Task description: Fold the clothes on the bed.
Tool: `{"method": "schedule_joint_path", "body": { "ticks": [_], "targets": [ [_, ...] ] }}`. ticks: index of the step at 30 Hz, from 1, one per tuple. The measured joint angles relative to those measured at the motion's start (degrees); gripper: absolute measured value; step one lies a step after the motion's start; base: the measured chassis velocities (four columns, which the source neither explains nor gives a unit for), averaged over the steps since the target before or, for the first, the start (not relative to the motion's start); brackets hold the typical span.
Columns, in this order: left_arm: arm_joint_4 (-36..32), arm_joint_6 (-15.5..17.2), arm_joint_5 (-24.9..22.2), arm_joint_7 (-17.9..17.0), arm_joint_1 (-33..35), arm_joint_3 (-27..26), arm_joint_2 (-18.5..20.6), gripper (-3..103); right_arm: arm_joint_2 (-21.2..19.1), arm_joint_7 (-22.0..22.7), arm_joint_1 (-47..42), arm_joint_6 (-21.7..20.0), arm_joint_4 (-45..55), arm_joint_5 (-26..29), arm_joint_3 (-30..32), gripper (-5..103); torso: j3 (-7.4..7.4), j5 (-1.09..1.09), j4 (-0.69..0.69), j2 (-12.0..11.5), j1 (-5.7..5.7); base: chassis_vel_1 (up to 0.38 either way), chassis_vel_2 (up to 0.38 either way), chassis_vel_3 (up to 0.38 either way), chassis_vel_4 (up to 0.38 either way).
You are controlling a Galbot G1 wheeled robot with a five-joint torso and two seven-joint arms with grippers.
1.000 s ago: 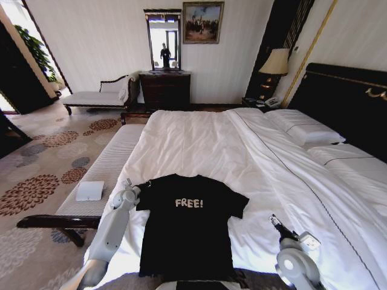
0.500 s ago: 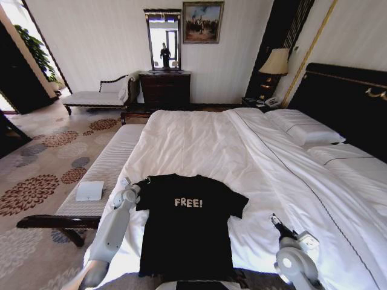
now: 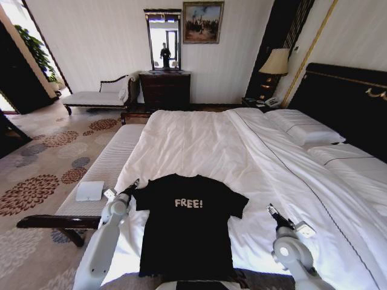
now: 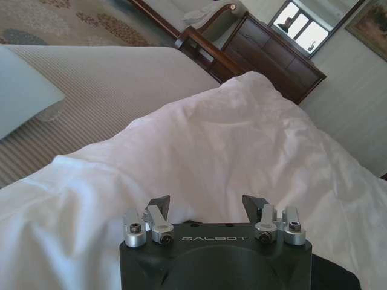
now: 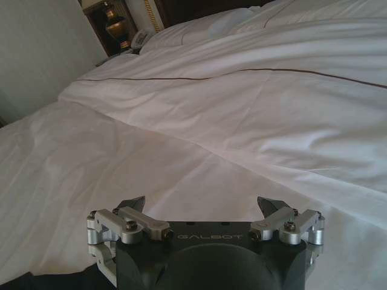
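The clothes (image 3: 184,226), a black T-shirt with pale "FREE!" lettering, lie spread flat at the near end of the bed (image 3: 199,142). At the shirt's left sleeve my left gripper (image 3: 133,183) hovers open over the duvet; the left wrist view shows it (image 4: 207,205) with wide-apart fingers, empty, and a sliver of the clothes (image 4: 338,278). Open as well, my right gripper (image 3: 270,209) hangs above bare white duvet right of the shirt, clear of the right sleeve. In the right wrist view it (image 5: 202,205) holds nothing, and a dark corner of the clothes (image 5: 36,281) shows.
A grey-striped padded bench (image 3: 103,175) runs along the bed's left side with a white object (image 3: 90,191) on it. White pillows (image 3: 305,130) and the dark headboard (image 3: 344,96) stand at the right. A dresser (image 3: 164,89), chaise (image 3: 97,95) and lamp (image 3: 275,63) line the far wall.
My left arm has risen, its gripper shifting slightly left beside the shirt's left sleeve. My right gripper has risen a little. The shirt has not moved.
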Motion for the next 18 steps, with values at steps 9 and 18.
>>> {"method": "schedule_joint_path", "body": {
  "ticks": [9,18],
  "targets": [
    [-15.32,-1.82,-2.81,7.56,18.35,-4.56,1.71,99,-1.26,-8.83,3.07,0.4,0.15,12.86,-0.99,100,0.0,0.0,0.04,0.01,-0.01,0.0,0.0,0.0,0.0],
    [-22.98,-2.13,-6.95,6.63,22.1,-8.23,1.07,100,1.26,-8.21,5.96,-0.53,-5.75,14.3,-3.06,100,0.0,0.01,0.01,0.01,0.0,0.0,0.0,0.0,0.0]
  ]
}}
